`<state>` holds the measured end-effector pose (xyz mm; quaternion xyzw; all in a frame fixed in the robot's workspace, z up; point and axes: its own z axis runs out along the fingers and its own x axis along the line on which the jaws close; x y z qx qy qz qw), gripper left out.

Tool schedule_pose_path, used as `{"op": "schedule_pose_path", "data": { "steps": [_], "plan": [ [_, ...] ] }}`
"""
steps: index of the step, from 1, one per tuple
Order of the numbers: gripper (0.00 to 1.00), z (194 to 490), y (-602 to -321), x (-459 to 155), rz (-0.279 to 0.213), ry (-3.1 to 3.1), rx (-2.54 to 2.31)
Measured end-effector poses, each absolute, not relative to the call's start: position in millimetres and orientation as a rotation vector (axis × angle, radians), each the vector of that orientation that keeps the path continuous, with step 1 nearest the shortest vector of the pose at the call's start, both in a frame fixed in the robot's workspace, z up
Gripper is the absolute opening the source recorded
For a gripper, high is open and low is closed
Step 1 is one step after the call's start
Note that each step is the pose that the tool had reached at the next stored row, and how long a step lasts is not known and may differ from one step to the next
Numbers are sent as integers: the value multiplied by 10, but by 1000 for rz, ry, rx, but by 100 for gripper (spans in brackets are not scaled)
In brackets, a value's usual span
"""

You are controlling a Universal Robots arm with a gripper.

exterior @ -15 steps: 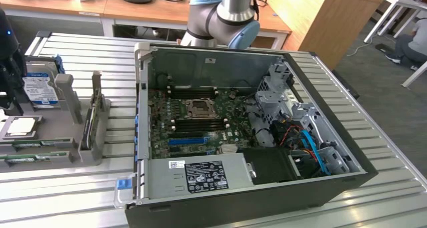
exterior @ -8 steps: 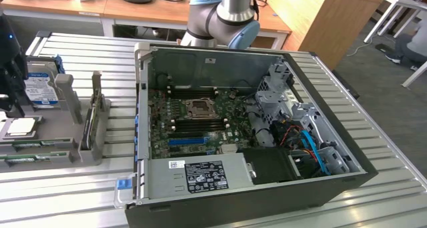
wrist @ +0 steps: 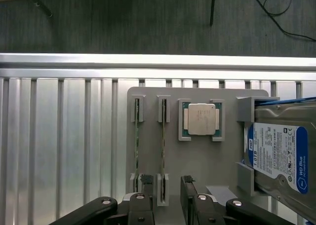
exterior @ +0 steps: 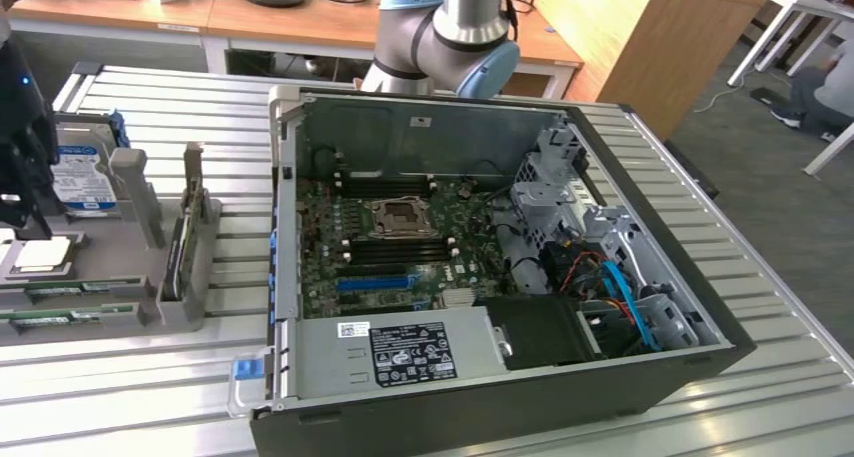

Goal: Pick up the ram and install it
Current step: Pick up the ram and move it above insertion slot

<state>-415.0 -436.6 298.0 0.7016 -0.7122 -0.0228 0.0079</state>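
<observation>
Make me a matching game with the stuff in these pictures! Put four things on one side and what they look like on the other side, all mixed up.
Things:
1. ram stick
2. processor chip
3. hard drive
4. computer case

Looks:
A. has a blue and white label
B. big and dark, open so you can see inside
C. thin and green, standing on its edge
D. silver square, lying flat

Pairs: 1-C, 2-D, 3-A, 4-B
</observation>
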Motion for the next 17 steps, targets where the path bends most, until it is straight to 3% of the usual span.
{"op": "schedule_pose_path", "data": {
  "steps": [17],
  "plan": [
    [36,2848,-4366,-4150,-71,-2226,2193]
  ]
}}
